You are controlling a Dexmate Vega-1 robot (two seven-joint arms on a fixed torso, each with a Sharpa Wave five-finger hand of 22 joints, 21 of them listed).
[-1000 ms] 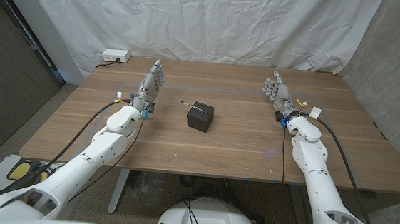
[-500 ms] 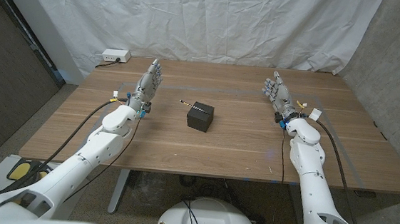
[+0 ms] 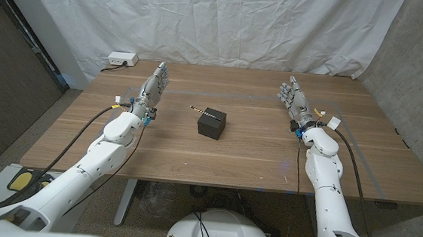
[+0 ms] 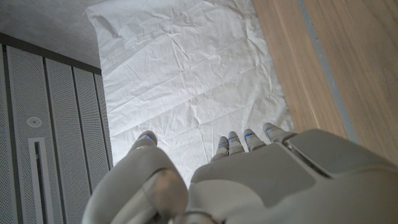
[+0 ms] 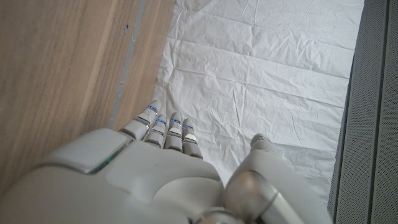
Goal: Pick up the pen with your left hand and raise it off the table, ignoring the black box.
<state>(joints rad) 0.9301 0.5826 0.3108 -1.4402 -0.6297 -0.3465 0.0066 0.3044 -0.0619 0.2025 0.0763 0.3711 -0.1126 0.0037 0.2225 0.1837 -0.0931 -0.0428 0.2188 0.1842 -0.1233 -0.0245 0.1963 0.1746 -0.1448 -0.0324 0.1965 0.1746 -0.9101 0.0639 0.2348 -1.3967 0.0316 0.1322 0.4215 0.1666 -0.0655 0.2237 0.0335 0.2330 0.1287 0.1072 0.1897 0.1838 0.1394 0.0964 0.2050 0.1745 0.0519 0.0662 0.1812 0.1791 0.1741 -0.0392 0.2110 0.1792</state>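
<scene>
On the wooden table, head view:
Table: a brown wooden tabletop (image 3: 231, 154) stood in front of a white wrinkled cloth backdrop (image 3: 227, 21).
Box: a small black cube-shaped box (image 3: 212, 123) sat near the table's middle.
Pen: a thin dark pen (image 3: 198, 109) lay on top of the box, its end sticking out towards the box's 10 o'clock, apart from both hands.
Left hand: the robot's grey left hand (image 3: 152, 89) was at the box's 9 to 10 o'clock, well apart from the pen, fingers straight and spread, grasping nothing.
Right hand: the grey right hand (image 3: 292, 98) was at the box's 2 o'clock, fingers apart, released.
Power strip: a white power strip (image 3: 122, 58) lay at the table's 11 o'clock corner.

Left wrist view:
Left hand: its palm side showed with fingertips (image 4: 231, 140) extended towards the cloth, nothing in them.

Right wrist view:
Right hand: its palm side showed with fingers (image 5: 168, 127) stretched out beside the table edge, holding nothing.
</scene>
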